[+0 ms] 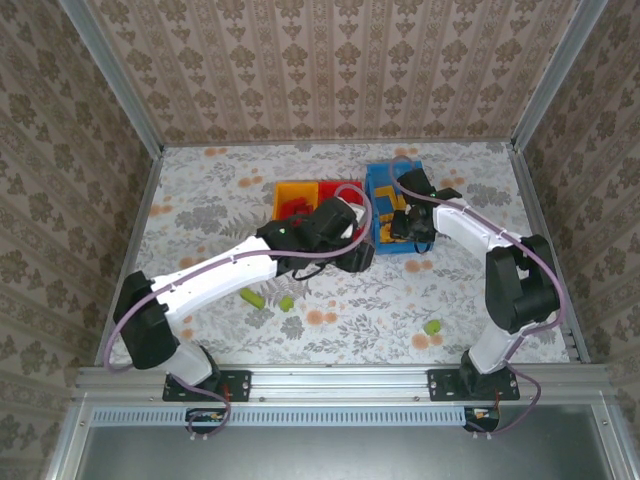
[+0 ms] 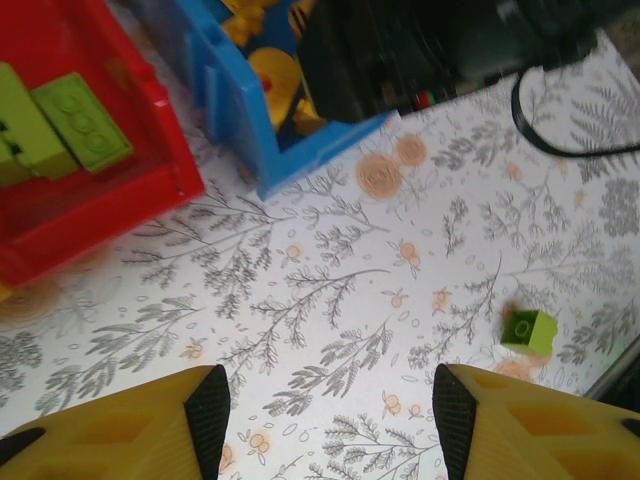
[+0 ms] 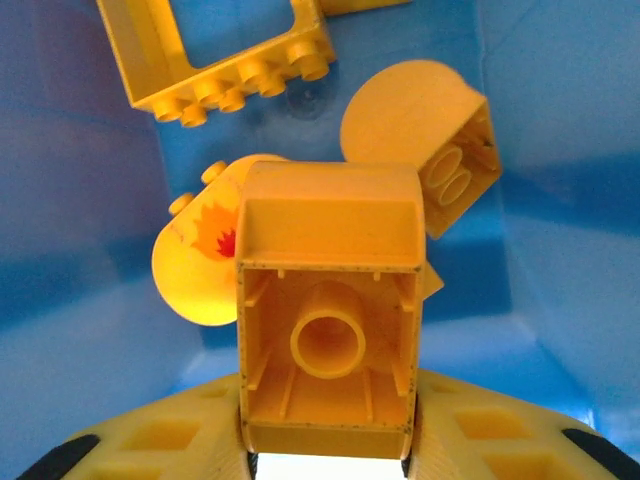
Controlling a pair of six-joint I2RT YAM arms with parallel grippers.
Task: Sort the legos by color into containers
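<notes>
blue bin (image 3: 560, 120) | yellow-orange brick (image 3: 330, 250) | red bin (image 2: 120, 215) | table (image 2: 330, 300) floral, seemingly grey-orange

I'd call this a robot test cell in a lab, dressed up to look homely. The left arm (image 1: 225, 272) and the right arm (image 1: 495, 250), both white machine arms, are bolted to a metal rail (image 1: 340, 381) well behind their grippers. Bare aluminium posts (image 1: 110, 75) stand at the corners, far out to either side of the left gripper (image 1: 352, 255) and the right gripper (image 1: 408, 225). They hold flat panels (image 1: 330, 70) papered in a striped damask pattern, rising beyond both grippers. Under the grippers lies a floral printed sheet (image 2: 330, 290) covering the table. Purple cables (image 1: 108, 350) loop along the arms.
</notes>
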